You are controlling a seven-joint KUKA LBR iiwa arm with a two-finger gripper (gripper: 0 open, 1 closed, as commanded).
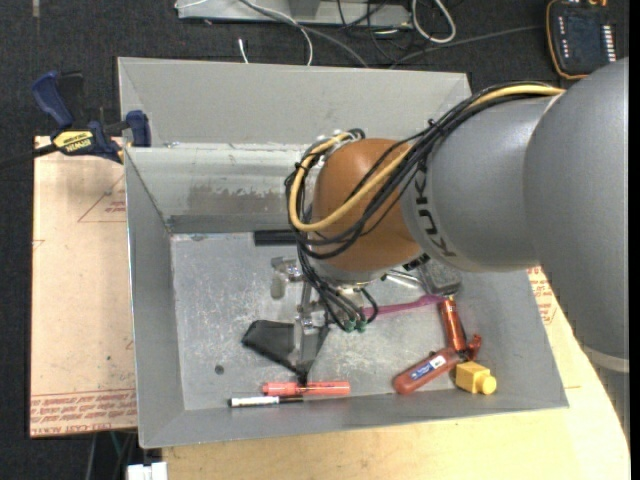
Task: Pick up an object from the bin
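My gripper (310, 343) hangs below the arm's wrist, low over the front middle of the bin floor. Its tip comes down at the right edge of a flat black wedge-shaped piece (267, 339); whether it touches the piece is hard to tell. Just in front of the tip lies a red pen (308, 389), lengthwise along the front wall. A thin white-and-black pen (254, 401) lies to the left of the red one.
At the front right lie an orange-red tool with a blue label (421, 370), a yellow block (476, 378) and an orange-red marker (452, 325). A pink cord (400, 308) runs under the wrist. A black strip (272, 236) lies along the back wall, and a small silver part (281, 274) beside the wrist.
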